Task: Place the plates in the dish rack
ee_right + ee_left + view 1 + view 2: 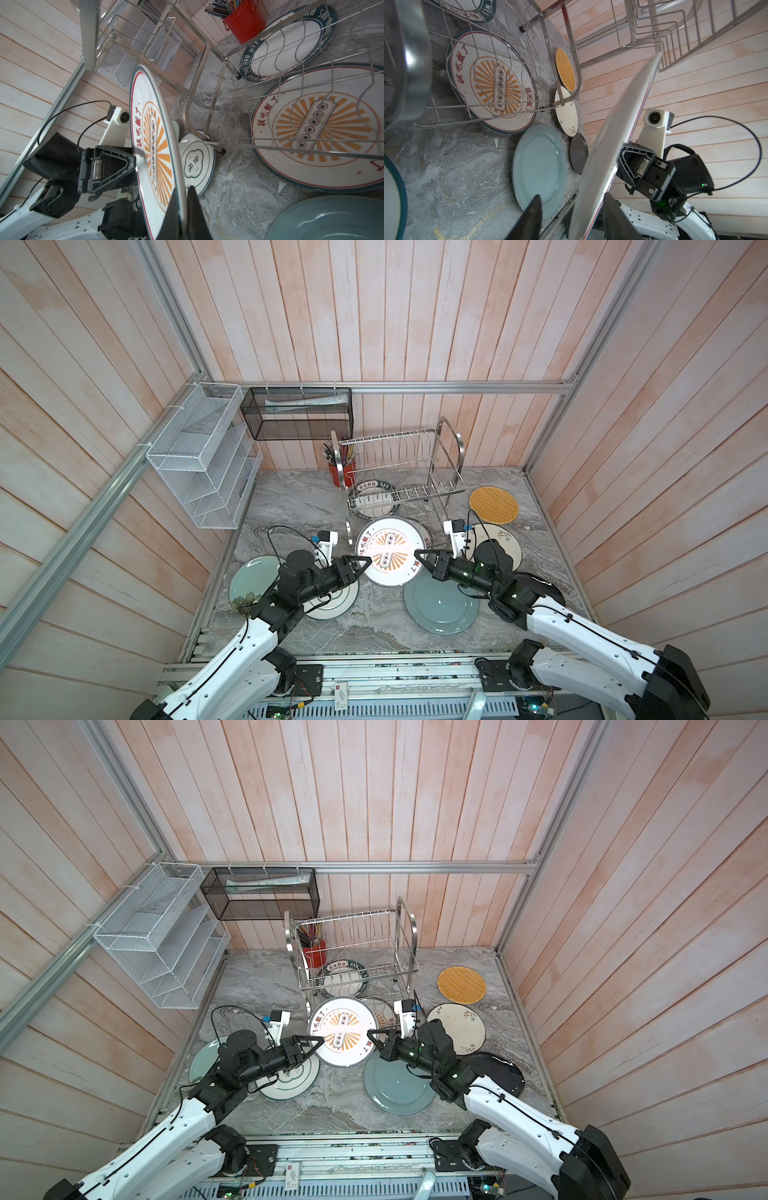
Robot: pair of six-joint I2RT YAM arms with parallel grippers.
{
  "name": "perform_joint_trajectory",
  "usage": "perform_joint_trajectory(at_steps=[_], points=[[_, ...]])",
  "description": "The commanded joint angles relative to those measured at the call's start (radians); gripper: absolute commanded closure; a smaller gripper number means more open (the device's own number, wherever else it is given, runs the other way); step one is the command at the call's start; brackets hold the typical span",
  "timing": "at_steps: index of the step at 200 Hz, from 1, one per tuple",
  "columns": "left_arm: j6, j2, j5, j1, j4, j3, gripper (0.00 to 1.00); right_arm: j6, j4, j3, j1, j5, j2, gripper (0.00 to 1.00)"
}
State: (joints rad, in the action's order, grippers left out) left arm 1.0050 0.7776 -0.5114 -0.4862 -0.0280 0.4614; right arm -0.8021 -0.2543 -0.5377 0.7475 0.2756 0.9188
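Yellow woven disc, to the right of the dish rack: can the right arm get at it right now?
Probably not yet. The right end effector is shut on the raised sunburst plate, so it has no free jaws. The yellow woven disc itself lies flat with nothing on it.

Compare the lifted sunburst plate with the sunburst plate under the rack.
The lifted sunburst plate is in the air, its rim pinched by the right hand; the lower sunburst plate lies flat on the table. The lifted plate is outside the dish rack; the lower plate sits beneath its wires. Both carry the same orange sunburst.
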Motion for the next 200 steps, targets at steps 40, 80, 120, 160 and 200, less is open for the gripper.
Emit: perform_joint_trajectory(at_steps=[40, 80, 120, 160, 200], points=[[-0.252, -0.234, 0.133, 0.005, 0.228, 0.13, 0.0, 0.171, 0.236, -0.144, 0.006, -0.178, -0.256, 1.0], [-0.415, -0.444, 0.318, 0.005, 0.346, 0.13, 0.0, 0.273, 0.298, -0.363, 0.009, -0.227, -0.247, 1.0], [-0.474, -0.589, 0.547, 0.005, 0.347, 0.065, 0.0, 0.402, 0.471, -0.739, 0.009, -0.469, -0.009, 1.0], [-0.53, -0.547, 0.619, 0.005, 0.454, 0.177, 0.0, 0.56, 0.606, -1.06, 0.005, -0.732, 0.262, 1.0], [-0.607, -0.504, 0.584, 0.005, 0.543, 0.232, 0.0, 0.672, 0.681, -1.259, -0.003, -0.924, 0.448, 1.0]])
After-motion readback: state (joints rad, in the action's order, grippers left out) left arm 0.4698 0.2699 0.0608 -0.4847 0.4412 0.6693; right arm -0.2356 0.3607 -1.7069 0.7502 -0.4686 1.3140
